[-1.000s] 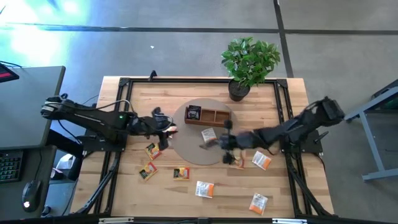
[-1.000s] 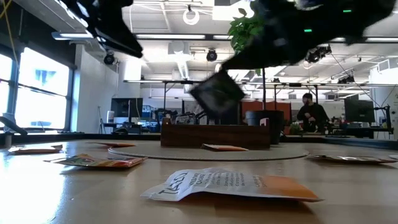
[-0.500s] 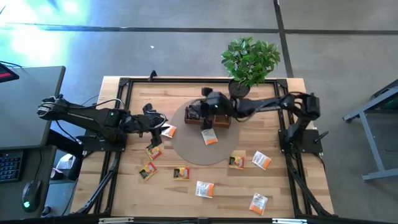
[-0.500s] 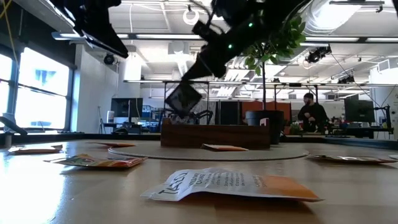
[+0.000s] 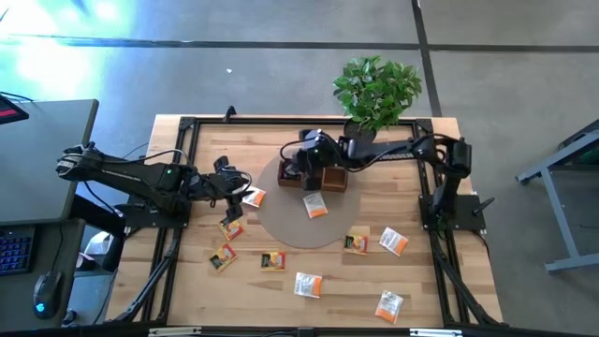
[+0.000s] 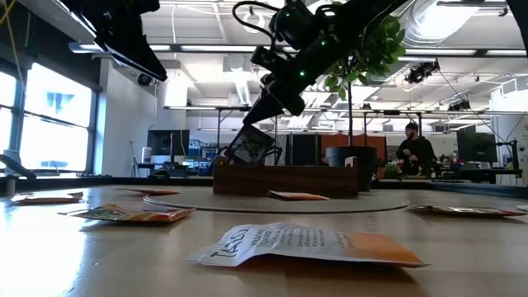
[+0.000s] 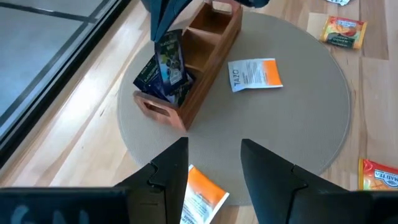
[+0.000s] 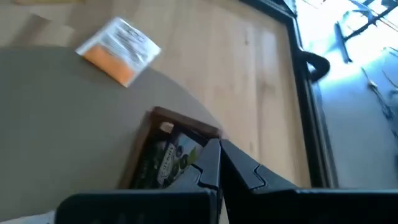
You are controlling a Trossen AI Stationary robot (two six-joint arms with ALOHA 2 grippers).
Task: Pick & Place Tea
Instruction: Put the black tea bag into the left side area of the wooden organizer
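Holding a dark tea sachet [image 6: 252,145] pinched tight, the right gripper [image 5: 301,167] hangs over the end compartment of the wooden tray [image 5: 332,175], where another dark sachet already sits. Left gripper [image 5: 240,192] waits by the round mat [image 7: 298,118], fingers [image 7: 168,171] spread, empty. Other sachets are scattered on the bench [image 5: 412,281].
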